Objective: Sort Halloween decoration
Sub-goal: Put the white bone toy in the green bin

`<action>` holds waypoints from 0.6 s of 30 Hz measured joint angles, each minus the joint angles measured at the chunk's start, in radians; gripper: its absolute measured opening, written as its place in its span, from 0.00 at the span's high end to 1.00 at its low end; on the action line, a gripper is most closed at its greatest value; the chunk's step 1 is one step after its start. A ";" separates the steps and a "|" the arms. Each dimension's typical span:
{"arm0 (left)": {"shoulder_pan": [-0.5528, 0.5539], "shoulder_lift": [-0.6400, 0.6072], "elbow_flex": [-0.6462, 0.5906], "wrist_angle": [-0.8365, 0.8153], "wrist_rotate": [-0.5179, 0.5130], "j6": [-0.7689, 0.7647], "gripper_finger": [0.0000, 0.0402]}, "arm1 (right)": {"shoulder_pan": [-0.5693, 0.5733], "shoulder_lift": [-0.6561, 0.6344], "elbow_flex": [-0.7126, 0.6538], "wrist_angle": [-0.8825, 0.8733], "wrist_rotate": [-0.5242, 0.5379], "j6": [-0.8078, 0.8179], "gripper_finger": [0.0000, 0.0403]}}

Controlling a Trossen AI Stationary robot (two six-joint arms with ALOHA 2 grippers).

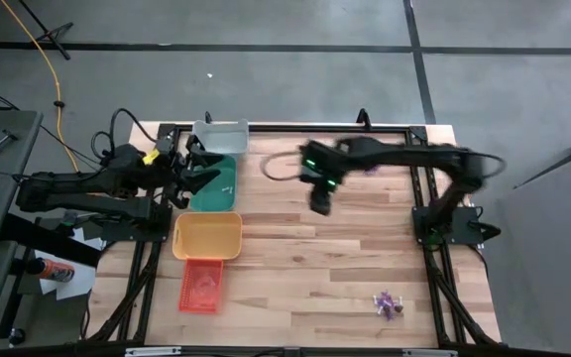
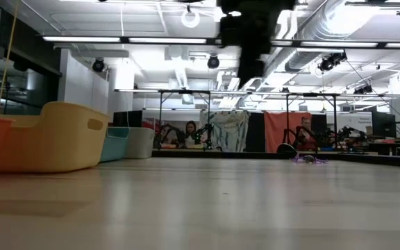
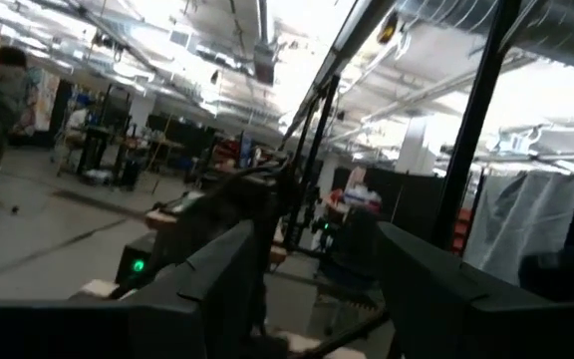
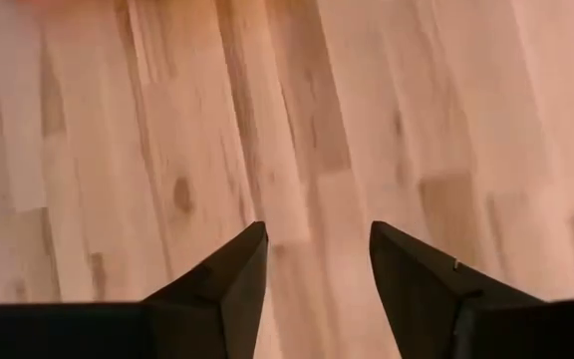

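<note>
Trinkets (image 1: 388,303) lie in 2 small piles, near table's (image 1: 305,268) front-right corner and at back right, nothing touching them. R gripper (image 4: 315,261) above bare wood mid-table, fingers apart, empty. L gripper (image 3: 317,289) by teal tray (image 1: 215,185), fingers apart, empty.

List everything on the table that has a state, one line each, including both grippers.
Left gripper: open, empty, parked over the teal tray.
Right gripper: open, empty, above bare table.
Trinket piles: loose on the table, unsorted.
Grey tray: upright.
Yellow tray: upright.
Orange tray: upright.
</note>
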 joint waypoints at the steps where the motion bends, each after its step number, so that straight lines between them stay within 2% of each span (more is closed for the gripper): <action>1: 0.000 0.000 0.000 -0.007 -0.003 0.000 0.52 | 0.012 -0.072 -0.091 0.060 0.024 0.056 0.58; 5: 0.000 0.003 0.000 -0.069 -0.066 0.000 0.52 | 0.062 -0.337 -0.390 0.328 0.079 0.301 0.60; 9: 0.000 0.003 0.000 -0.117 -0.135 0.030 0.52 | 0.113 -0.548 -0.586 0.594 0.173 0.466 0.60; 13: 0.000 0.009 0.000 -0.081 -0.142 0.034 0.52 | 0.141 -0.675 -0.691 0.778 0.289 0.494 0.60; 18: 0.000 0.040 0.000 -0.051 -0.142 0.006 0.52 | 0.135 -0.716 -0.706 0.806 0.342 0.439 0.60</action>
